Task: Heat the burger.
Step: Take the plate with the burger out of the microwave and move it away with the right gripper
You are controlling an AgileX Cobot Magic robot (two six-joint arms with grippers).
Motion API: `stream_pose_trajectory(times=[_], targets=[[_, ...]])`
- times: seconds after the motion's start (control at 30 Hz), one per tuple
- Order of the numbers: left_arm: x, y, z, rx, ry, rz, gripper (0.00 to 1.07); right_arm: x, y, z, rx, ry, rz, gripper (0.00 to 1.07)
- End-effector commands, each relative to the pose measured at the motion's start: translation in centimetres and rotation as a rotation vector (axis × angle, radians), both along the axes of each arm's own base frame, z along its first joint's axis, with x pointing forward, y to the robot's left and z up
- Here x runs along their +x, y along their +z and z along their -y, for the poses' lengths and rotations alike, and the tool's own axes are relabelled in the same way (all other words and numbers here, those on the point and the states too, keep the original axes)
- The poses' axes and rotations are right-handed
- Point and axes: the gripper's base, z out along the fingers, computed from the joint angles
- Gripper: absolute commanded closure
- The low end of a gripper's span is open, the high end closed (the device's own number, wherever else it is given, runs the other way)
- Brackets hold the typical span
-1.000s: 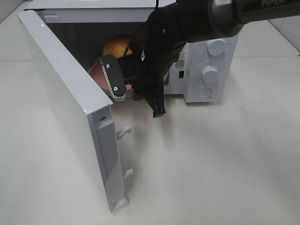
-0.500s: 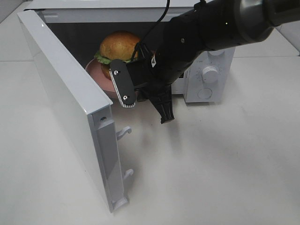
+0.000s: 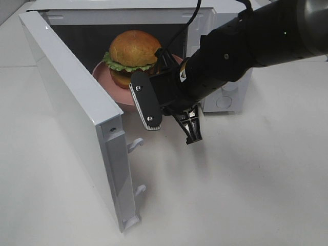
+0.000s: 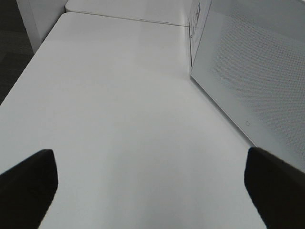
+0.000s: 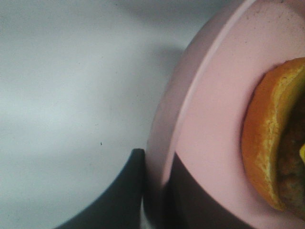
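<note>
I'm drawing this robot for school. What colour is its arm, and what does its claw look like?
The right arm is a thick, glossy black tube with a thin black cable looping off it. The right gripper has one flat finger, white-edged with a black face and two small round marks; the other is black ribbed plastic. The left gripper shows only two dark fingertips.

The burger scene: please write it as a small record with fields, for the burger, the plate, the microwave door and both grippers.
burger: on the pink plate, at the open front of the microwave
pink plate: rim pinched by the right gripper
microwave door: swung wide open
microwave: white, dials partly hidden behind the arm
right gripper: shut on the plate's rim
left gripper: open, holding nothing, over the bare white table
</note>
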Motion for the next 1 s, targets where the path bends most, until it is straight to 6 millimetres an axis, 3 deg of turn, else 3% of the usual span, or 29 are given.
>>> stream_pose_trajectory(times=[0.03,0.47,1.0], targets=[[0.0,0.0,0.0,0.002,0.006,0.014,0.06,0.2,1.4,0.4,0.064,-0.01,0.068,1.07],[0.0,0.0,0.0,0.002,0.006,0.014,0.06,-2.4,1.0,2.2,0.102,0.001,0.092,1.07],[0.0,0.0,0.0,0.002,0.006,0.014,0.06,-5.1,2.6,4.3,0.132,-0.003,0.117,1.07]])
